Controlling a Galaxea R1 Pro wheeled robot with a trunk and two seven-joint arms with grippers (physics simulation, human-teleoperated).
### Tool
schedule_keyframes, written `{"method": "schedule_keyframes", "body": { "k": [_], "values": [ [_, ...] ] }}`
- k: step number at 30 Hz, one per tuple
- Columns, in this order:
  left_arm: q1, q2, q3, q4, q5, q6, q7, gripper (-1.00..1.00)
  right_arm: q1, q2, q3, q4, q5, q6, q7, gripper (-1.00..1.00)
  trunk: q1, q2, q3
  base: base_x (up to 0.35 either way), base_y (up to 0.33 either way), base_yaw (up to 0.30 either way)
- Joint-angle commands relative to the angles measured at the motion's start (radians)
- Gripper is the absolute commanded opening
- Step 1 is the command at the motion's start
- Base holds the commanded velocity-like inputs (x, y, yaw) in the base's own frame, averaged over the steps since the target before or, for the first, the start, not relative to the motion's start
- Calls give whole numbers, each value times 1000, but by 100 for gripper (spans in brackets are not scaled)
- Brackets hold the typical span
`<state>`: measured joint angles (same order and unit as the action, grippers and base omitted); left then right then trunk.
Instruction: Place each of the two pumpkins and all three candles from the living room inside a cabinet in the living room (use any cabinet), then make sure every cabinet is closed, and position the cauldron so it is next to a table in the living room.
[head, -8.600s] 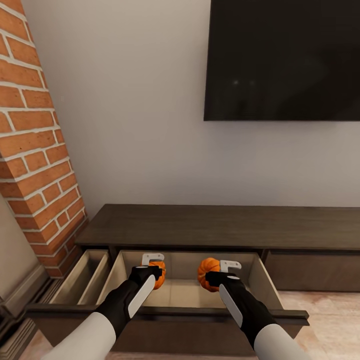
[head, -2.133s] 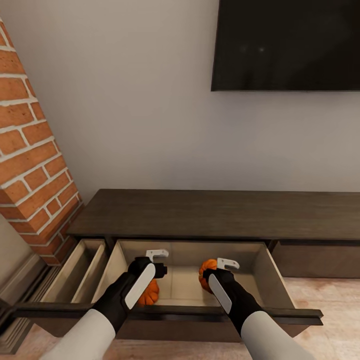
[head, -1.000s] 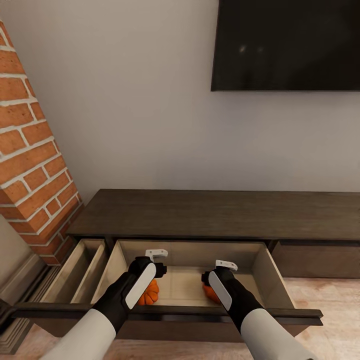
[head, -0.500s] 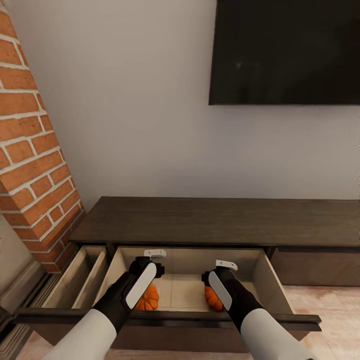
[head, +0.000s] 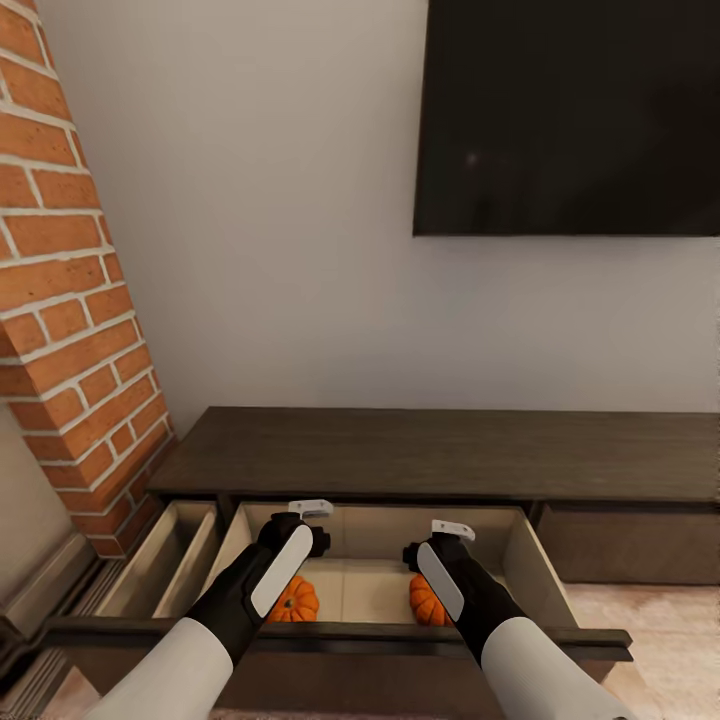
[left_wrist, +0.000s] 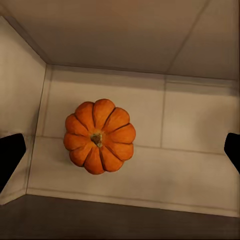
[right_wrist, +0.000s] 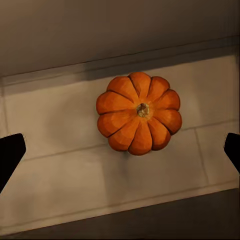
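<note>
Our left gripper (head: 305, 528) and right gripper (head: 440, 541) hang spread, empty; shutting the drawer (head: 520, 545) hard could roll both pumpkins (left_wrist: 99, 136).

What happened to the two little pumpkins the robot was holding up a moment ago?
Both were let go. The left pumpkin and the right pumpkin, earlier held up in the grippers, now sit upright on the floor of the open drawer. The left gripper and right gripper hover open above them. The drawer stayed open, and so did the narrow drawer beside it.
</note>
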<state>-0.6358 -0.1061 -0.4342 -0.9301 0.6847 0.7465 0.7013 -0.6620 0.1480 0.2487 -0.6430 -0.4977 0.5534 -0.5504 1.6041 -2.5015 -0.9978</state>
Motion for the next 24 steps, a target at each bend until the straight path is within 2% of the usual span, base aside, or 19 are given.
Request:
{"method": "schedule_keyframes", "body": {
  "k": [1, 8, 16, 24],
  "values": [
    [-1, 0, -2, -1, 11, 1, 10, 100, -1, -1, 5, -1, -10, 2, -9, 100, -1, 0, 3, -157, 12, 0],
    [-1, 1, -1, -1, 11, 1, 10, 100, -1, -1, 6, -1, -10, 3, -9, 100, -5, 2, 30, -38, 3, 0],
    [-1, 2, 0, -1, 10, 1, 10, 100, -1, -2, 9, -6, -10, 0, -7, 100, -35, 58, 55, -137, 0, 0],
    [-1, 0, -1, -1, 10, 1, 10, 100, -1, -2, 9, -7, -10, 0, -6, 100, -66, 114, 80, -17, 0, 0]
  ]
}}
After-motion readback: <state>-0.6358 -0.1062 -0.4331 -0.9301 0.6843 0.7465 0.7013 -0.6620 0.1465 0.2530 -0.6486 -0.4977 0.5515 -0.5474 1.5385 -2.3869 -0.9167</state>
